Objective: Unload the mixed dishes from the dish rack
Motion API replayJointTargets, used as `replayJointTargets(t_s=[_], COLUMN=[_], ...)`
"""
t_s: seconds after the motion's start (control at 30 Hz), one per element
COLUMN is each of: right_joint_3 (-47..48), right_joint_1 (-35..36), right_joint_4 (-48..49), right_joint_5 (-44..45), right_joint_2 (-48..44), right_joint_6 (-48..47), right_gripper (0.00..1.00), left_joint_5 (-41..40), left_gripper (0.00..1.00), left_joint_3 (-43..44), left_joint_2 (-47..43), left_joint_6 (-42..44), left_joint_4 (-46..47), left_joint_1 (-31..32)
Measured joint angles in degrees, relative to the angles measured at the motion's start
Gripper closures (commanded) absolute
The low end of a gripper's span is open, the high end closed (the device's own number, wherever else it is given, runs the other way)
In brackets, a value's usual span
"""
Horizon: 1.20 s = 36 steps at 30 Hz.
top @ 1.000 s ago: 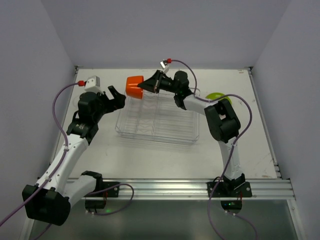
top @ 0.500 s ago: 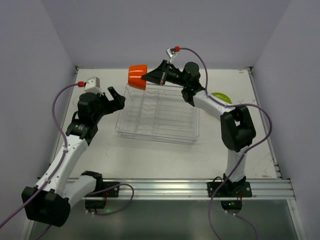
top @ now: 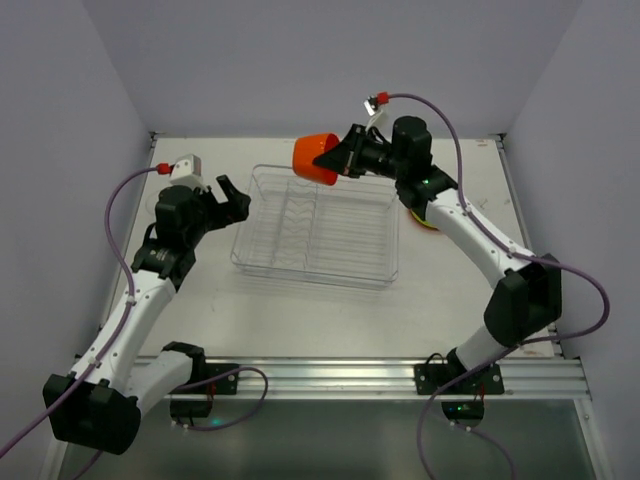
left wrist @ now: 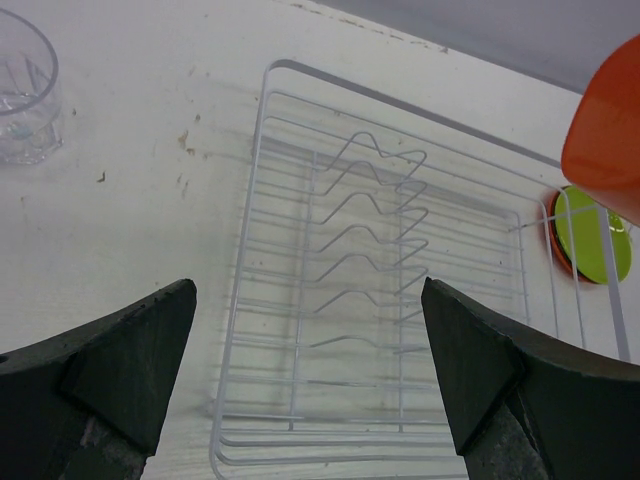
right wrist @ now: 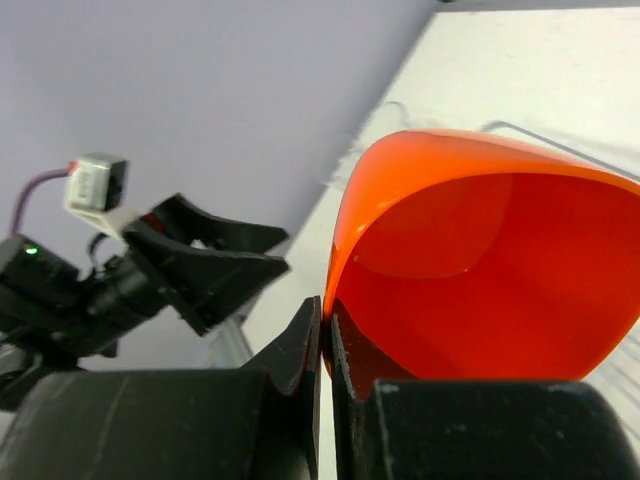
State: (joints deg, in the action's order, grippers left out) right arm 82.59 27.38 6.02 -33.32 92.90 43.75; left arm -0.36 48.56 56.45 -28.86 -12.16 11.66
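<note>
My right gripper (top: 341, 160) is shut on the rim of the orange faceted cup (top: 316, 157) and holds it tilted in the air above the far edge of the dish rack (top: 315, 228). In the right wrist view one finger is inside the cup (right wrist: 480, 260) and one outside. The rack (left wrist: 390, 300) holds no dishes. My left gripper (top: 232, 195) is open and empty, hovering at the rack's left end. A lime-green plate (left wrist: 592, 232) lies on an orange plate on the table right of the rack. A clear tumbler (left wrist: 22, 90) stands left of the rack.
White walls close in the table at the back and both sides. My right arm (top: 470, 235) arches over the plates to the right of the rack. My left gripper (right wrist: 200, 262) shows in the right wrist view beyond the cup.
My right gripper has carried the orange cup from above the rack's far left corner up and to the right. The left arm has not moved.
</note>
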Motion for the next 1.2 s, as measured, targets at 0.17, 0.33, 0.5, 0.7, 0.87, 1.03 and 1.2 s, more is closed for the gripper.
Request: replayJointTargets(t_s=[0.17, 0.33, 0.5, 0.7, 0.87, 1.03, 1.2], right_joint_3=[-6.38, -14.64, -22.53, -25.97, -30.49, -35.08, -36.52], right_joint_1=[-0.92, -2.47, -7.04, -10.91, -17.62, -21.97, -24.44], right_joint_4=[-12.44, -20.48, -27.89, -34.75, -36.98, -39.30, -39.06], right_joint_5=[9.25, 14.97, 19.15, 22.93, 22.88, 23.82, 23.63], right_joint_2=[-9.94, -20.98, -32.35, -40.39, -42.62, -43.52, -40.28], right_joint_6=[-7.54, -11.39, -12.98, -14.56, -14.95, -14.82, -13.79], right_gripper=[1.00, 1.00, 1.00, 1.00, 1.00, 1.00, 1.00], left_joint_5=[0.22, 1.18, 1.84, 2.64, 2.91, 2.91, 2.93], left_gripper=[0.00, 0.00, 0.00, 0.00, 0.00, 0.00, 0.00], left_joint_3=[0.00, 0.00, 0.00, 0.00, 0.00, 0.00, 0.00], left_joint_2=[-0.81, -1.75, -1.88, -2.32, -2.80, -3.32, -3.32], left_joint_6=[0.55, 0.98, 1.03, 1.14, 1.49, 1.68, 1.73], left_joint_4=[-0.57, -0.81, -0.85, -0.85, -0.90, -1.29, -1.99], left_joint_1=[0.00, 0.00, 0.00, 0.00, 0.02, 0.02, 0.02])
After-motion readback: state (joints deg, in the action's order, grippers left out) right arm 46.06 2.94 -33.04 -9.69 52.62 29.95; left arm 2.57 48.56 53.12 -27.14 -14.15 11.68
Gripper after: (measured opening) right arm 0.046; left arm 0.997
